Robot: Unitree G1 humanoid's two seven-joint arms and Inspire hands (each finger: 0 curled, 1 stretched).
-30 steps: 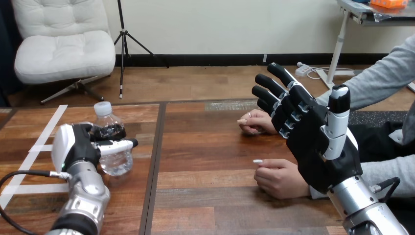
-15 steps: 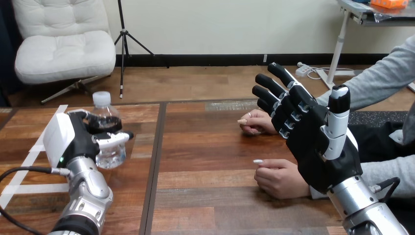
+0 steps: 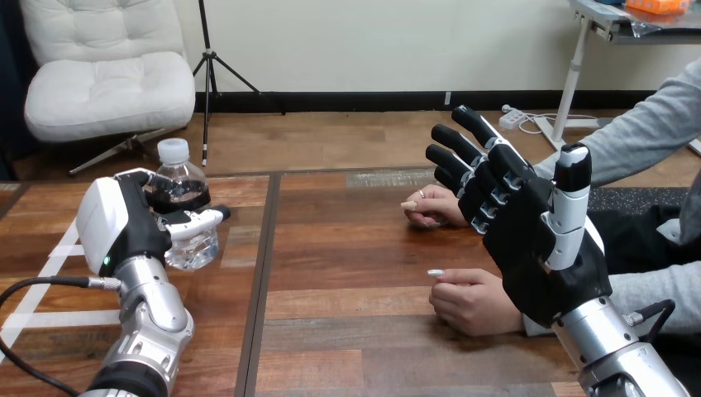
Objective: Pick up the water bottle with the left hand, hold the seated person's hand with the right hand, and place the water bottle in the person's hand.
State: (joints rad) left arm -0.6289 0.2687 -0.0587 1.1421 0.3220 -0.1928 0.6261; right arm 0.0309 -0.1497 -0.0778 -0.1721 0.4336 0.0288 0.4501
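single camera on my head, facing forward and down over the wooden table (image 3: 355,248), close above my arms, which enter at the bottom edge, my left hand (image 3: 124,231) round the water bottle (image 3: 194,248) at the view's left, my right hand (image 3: 537,256) at its right, tabletop running ahead of my fingers

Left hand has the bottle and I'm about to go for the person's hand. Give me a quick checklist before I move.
1. Left hand curled round the water bottle: ok.
2. Bottle upright, cap on: ok.
3. Bottle clear of the table: ok.
4. Right hand holding a person's hand: not ok; it is open and raised, not round the person's near hand.
5. A palm open to receive: not ok; the near hand and the person's far hand rest curled on the table.
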